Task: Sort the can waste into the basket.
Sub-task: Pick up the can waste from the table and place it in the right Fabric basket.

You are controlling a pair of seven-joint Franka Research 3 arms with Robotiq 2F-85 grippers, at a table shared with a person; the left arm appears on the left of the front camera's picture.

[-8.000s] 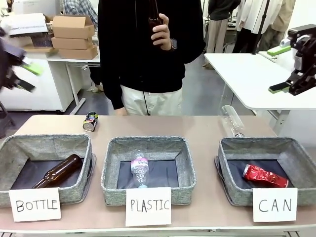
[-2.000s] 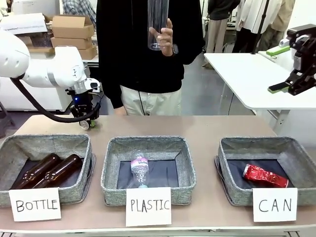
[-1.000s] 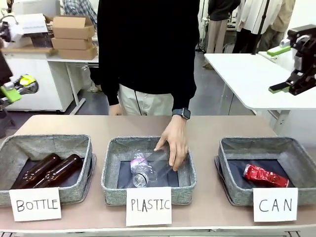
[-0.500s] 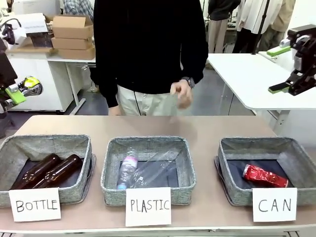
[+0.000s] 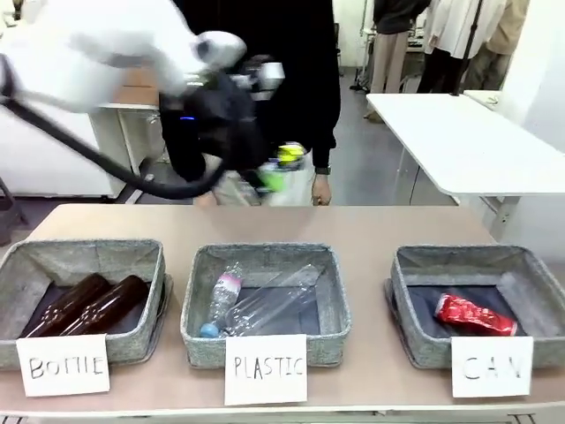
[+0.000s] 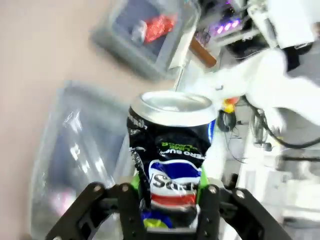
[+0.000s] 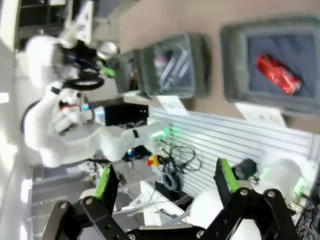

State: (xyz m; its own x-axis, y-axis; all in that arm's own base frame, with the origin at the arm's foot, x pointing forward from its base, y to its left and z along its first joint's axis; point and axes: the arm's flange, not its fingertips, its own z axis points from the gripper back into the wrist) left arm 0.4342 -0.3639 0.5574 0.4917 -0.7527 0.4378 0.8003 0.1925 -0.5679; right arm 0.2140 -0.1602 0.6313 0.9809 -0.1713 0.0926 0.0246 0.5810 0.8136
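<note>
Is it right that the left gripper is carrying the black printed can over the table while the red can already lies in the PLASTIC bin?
Not quite. The left gripper does hold the black printed can, but the red can lies in the bin marked CAN, at the robot's right end of the row, not in the middle PLASTIC bin. The front view shows it.

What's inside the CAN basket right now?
One crushed red can lies on the dark floor of the CAN basket. The near strip of floor is hidden behind the front wall and the white card. The black can is clamped in the left gripper.
</note>
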